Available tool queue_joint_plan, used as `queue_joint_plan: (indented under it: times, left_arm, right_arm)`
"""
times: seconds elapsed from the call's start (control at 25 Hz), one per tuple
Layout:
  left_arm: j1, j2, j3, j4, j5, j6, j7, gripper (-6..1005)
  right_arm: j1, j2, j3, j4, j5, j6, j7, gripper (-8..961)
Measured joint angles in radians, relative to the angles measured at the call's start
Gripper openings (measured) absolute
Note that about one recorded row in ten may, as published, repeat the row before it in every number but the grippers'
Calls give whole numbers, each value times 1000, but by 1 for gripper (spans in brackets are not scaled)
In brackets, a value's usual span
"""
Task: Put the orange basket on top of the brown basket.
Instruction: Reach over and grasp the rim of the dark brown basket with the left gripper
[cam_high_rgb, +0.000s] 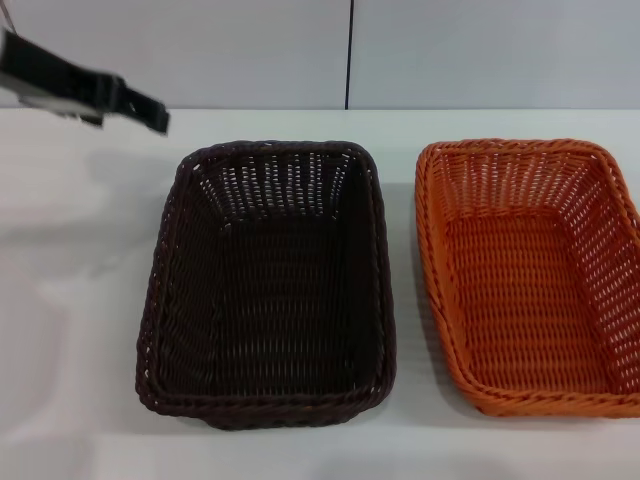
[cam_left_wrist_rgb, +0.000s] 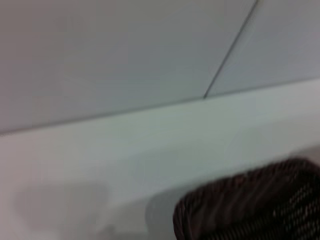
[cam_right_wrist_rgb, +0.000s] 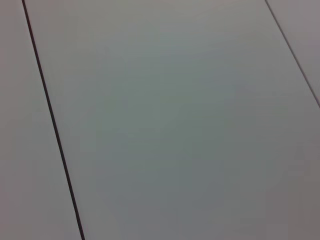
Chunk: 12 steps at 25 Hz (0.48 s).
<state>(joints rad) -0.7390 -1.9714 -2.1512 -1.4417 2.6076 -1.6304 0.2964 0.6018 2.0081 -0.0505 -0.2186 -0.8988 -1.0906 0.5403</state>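
Note:
The brown basket (cam_high_rgb: 270, 285) sits on the white table in the middle of the head view, empty and open side up. To its right, a small gap away, the orange basket (cam_high_rgb: 530, 275) also rests on the table, its right edge cut off by the frame. My left gripper (cam_high_rgb: 145, 112) hangs in the air at the upper left, above the table and left of the brown basket's far corner, holding nothing. A corner of the brown basket (cam_left_wrist_rgb: 255, 205) shows in the left wrist view. The right gripper is out of view.
The white table (cam_high_rgb: 80, 300) stretches left of the brown basket and along the front edge. A pale panelled wall (cam_high_rgb: 350, 50) with a dark seam rises behind the table. The right wrist view shows only wall panels (cam_right_wrist_rgb: 175, 125).

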Motion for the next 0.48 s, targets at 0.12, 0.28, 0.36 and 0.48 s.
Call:
queue_joint_plan:
  times: [0.12, 0.28, 0.36, 0.48]
  left_arm:
    - [-3, -34, -2, -13, 53, -12, -9, 802]
    - [18, -81, 8, -31, 94, -5, -78, 798]
    - [33, -83, 25, -34, 94, 5, -103, 796]
    - [74, -86, 78, -29, 82, 43, -156, 793]
  right_arm:
    - [2, -3, 0, 1, 0, 0, 0, 584]
    - [5, -6, 0, -2, 0, 0, -1, 584]
    - [5, -6, 0, -3, 0, 0, -1, 584]
    - [5, -13, 0, 2, 0, 0, -1, 584]
